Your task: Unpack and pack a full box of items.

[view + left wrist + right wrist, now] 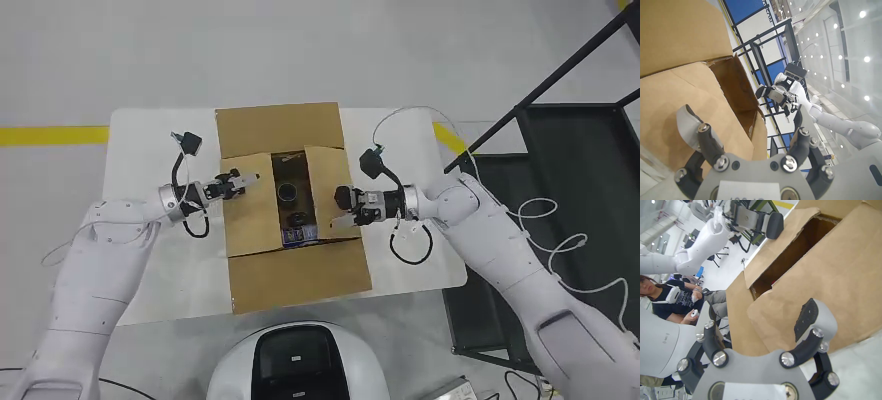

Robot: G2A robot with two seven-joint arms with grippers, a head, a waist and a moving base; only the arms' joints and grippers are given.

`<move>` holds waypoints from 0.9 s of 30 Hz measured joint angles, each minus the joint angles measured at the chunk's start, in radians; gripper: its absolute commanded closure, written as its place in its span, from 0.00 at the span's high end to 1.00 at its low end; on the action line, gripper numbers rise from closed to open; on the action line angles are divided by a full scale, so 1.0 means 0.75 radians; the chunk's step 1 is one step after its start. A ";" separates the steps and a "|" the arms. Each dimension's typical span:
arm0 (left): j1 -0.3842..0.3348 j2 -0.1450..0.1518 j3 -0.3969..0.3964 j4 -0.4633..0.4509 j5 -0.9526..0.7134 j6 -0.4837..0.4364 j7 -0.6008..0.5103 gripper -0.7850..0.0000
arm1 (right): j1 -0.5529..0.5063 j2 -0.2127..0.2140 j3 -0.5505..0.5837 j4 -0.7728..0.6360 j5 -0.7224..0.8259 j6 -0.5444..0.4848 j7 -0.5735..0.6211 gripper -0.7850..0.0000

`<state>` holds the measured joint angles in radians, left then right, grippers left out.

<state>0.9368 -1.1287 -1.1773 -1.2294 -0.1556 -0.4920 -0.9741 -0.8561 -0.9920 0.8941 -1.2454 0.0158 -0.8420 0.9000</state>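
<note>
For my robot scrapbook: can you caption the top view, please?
Left gripper and right gripper, both open, beside an opened cardboard box on the table.

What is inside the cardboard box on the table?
Through the gap in the cardboard box, the top view shows a dark round item and a purple-printed pack. The half-closed side flaps cover the rest, so I cannot tell how full it is.

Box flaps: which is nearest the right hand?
The side flap on the robot's right, half-closed, right hand at its outer edge. Far flap and near flap lie folded outward; the other side flap is by the left hand.
</note>
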 measured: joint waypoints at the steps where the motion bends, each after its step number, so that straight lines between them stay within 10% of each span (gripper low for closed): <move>1: -0.001 0.001 0.001 0.000 -0.005 0.003 -0.007 1.00 | 0.010 -0.003 -0.008 -0.003 -0.033 0.015 -0.002 1.00; 18: -0.051 0.004 0.060 0.010 0.036 -0.012 -0.102 1.00 | 0.009 -0.008 -0.021 -0.151 -0.168 0.052 -0.041 1.00; 27: -0.026 0.026 -0.102 -0.012 -0.259 -0.023 -0.056 1.00 | -0.244 0.123 0.296 -0.160 0.048 -0.087 0.018 1.00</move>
<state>0.9176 -1.1091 -1.2538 -1.2386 -0.3500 -0.5093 -1.0159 -1.0393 -0.9000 1.1164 -1.3652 0.0515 -0.9073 0.9137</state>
